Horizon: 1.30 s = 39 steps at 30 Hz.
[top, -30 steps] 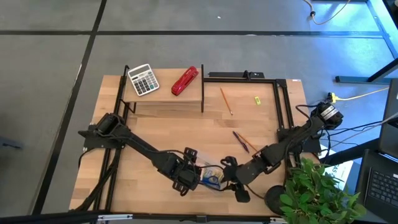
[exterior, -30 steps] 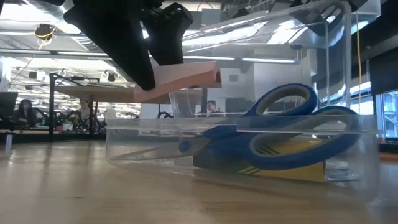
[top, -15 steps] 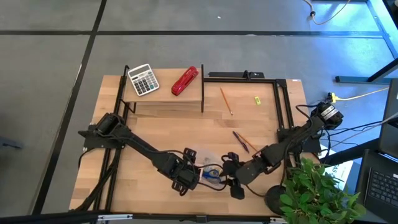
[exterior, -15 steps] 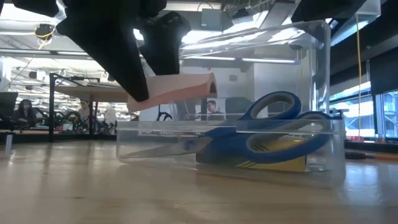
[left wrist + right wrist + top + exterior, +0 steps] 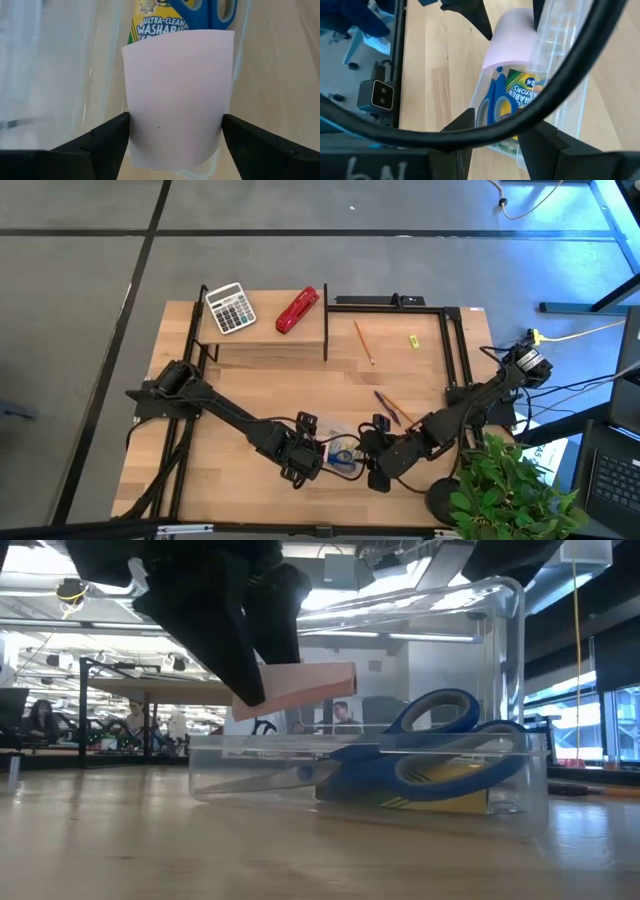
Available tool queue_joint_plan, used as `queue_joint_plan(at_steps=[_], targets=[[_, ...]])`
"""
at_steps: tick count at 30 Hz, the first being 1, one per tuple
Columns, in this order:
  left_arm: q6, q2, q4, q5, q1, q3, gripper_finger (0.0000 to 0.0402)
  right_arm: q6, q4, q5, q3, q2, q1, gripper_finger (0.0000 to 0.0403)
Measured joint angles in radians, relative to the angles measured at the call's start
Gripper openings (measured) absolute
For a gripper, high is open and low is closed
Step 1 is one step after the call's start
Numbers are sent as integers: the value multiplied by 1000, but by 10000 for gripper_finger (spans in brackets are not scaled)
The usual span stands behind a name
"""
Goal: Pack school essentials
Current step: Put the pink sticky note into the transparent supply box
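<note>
A clear plastic box (image 5: 370, 775) sits near the table's front edge (image 5: 340, 455). Inside it lie blue-handled scissors (image 5: 440, 740) and a yellow crayon pack (image 5: 155, 25). Its clear lid (image 5: 500, 640) stands raised. My left gripper (image 5: 300, 458) is shut on a pink sticky-note pad (image 5: 300, 685) above the box's left end. My right gripper (image 5: 375, 448) is at the box's right end, part open. An orange pencil (image 5: 364, 342), a small yellow-green piece (image 5: 412, 340) and a dark pen beside a second pencil (image 5: 388, 406) lie flat on the table. My left gripper pinches the pad by two opposite edges (image 5: 131, 125), one finger on each. The fingers slant down from above. The pad hangs nearly level, clear of the box and over its open top. My right gripper is near the box's right end with nothing between its two fingers, coming slanting down from the table's right. The lid stands up above the box, which rests on the table.
A white-grey calculator (image 5: 230, 308) and a red stapler (image 5: 297, 310) sit on a raised shelf at the far left. A black frame (image 5: 450, 350) runs along the far and right sides. A green plant (image 5: 510, 485) stands at the near right corner.
My right gripper has turned at the wrist and shifted slightly toward the far edge. The box's right end has drawn in toward the left gripper. The pad has kept about the same slight slant and sits a little lower over the box.
</note>
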State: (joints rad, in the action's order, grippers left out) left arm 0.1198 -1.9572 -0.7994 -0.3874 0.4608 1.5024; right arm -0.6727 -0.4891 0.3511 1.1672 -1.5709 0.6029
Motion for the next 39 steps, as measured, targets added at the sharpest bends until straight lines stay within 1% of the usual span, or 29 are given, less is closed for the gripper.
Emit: queue_joint_plan(at_steps=[5, 9, 12, 21, 23, 32, 39], targets=[[0, 0, 0, 0, -10, 0, 302, -25, 18, -7, 6, 0, 0, 145], [-22, 0, 0, 0, -13, 0, 302, -4, 41, -31, 49, 0, 16, 145], [-26, 0, 0, 0, -16, 0, 302, 3, 62, -31, 50, -1, 29, 145], [-20, 0, 0, 0, -25, 0, 302, -3, 71, -42, 47, -96, 31, 145], [-19, 0, 0, 1, -25, 0, 302, -3, 64, -25, 46, -112, 31, 145], [-18, 0, 0, 6, -25, 0, 302, -60, -27, 125, 46, -118, 31, 145], [-18, 0, 1, 7, -26, 0, 302, -57, -30, 146, 46, -118, 31, 145]])
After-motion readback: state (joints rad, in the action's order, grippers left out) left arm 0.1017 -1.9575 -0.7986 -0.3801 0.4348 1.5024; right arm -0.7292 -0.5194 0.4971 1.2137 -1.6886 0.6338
